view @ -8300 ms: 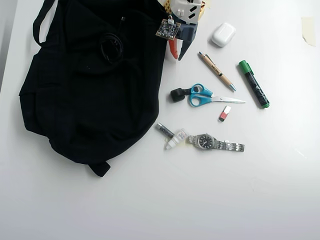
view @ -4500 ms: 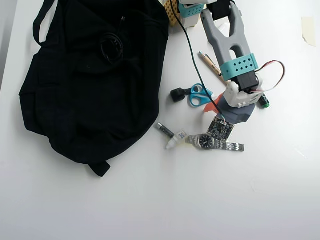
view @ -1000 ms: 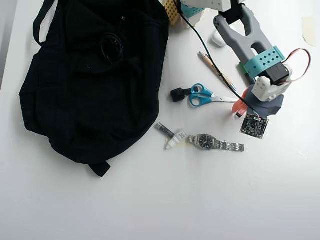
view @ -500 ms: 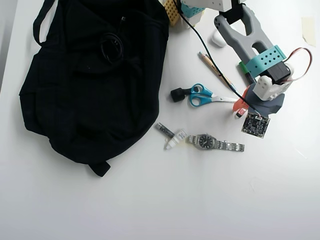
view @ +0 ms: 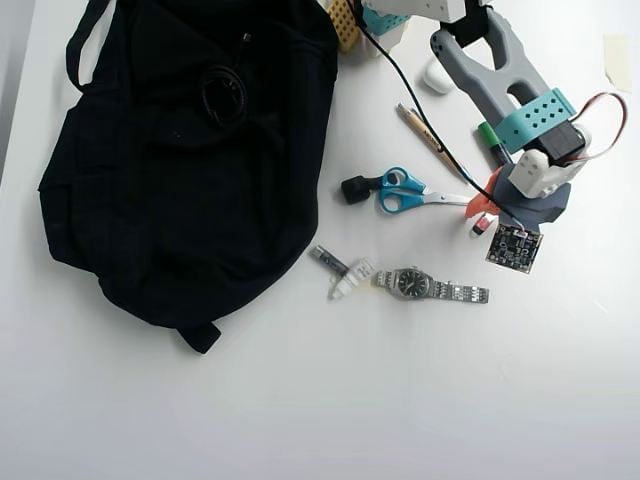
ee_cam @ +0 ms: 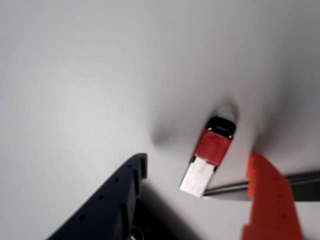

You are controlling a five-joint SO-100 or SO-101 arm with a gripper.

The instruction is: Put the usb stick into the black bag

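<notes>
The usb stick (ee_cam: pixel 210 155), red with a silver end and a black tip, lies flat on the white table. In the wrist view it sits between my dark finger (ee_cam: pixel 117 197) at lower left and my orange finger (ee_cam: pixel 267 197) at lower right. My gripper (ee_cam: pixel 197 162) is open and neither finger touches the stick. In the overhead view the gripper (view: pixel 492 215) hovers low at the right, right over the usb stick (view: pixel 481 225). The black bag (view: pixel 180 150) lies far off at the left, with its coiled loop on top.
Blue scissors (view: pixel 408 192) lie with their blade tip close to the stick, a black block (view: pixel 354 189) at their handles. A watch (view: pixel 432 288) and a grey-and-white stick (view: pixel 343 272) lie below them. A pen (view: pixel 428 133), a green marker (view: pixel 489 139) and a white case (view: pixel 433 76) sit by the arm.
The arm swung from the bag's top edge out to the stick. Over the last second the gripper shifted slightly to the right; the fingers stay apart.
</notes>
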